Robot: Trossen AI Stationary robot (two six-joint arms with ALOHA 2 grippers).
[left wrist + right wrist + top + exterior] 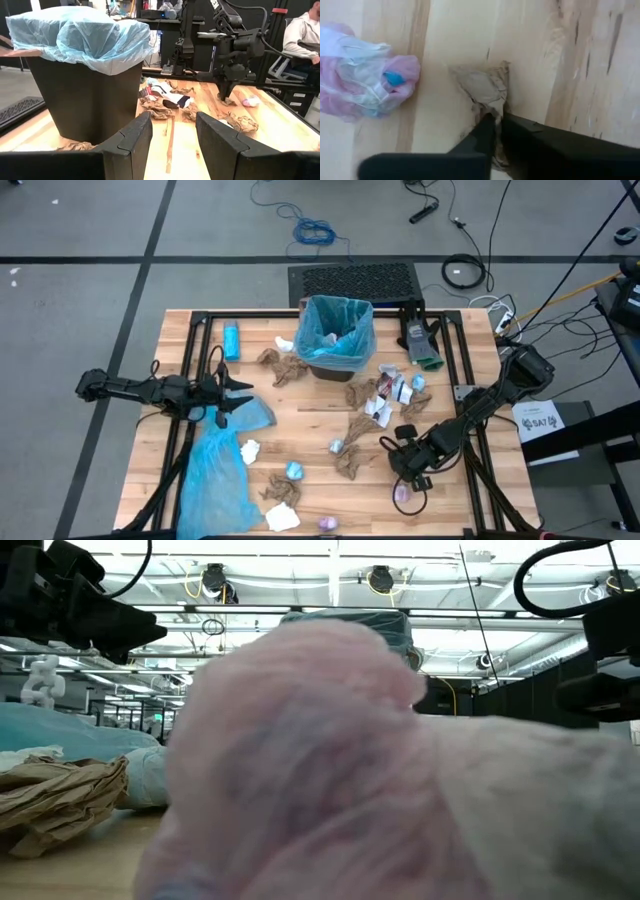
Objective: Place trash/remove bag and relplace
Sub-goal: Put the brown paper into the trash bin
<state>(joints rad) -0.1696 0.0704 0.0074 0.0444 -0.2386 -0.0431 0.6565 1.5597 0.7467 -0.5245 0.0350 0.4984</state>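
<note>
Standing upright at the desk's (200,330) far middle, the dark bin (335,335) is lined with a light-blue bag (80,37), trash (365,405) strewn before it, while the right gripper (492,122) pinches a brown paper scrap (482,90) and the left gripper's (172,135) fingers stand apart, empty.

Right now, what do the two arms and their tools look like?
Both arms are matte black, built of jointed segments. The left tool shows two broad, flat dark fingers with stepped, notched inner edges. The right tool has narrower black fingers. The right arm carries a boxy black wrist block. No markings are readable on either arm.
</note>
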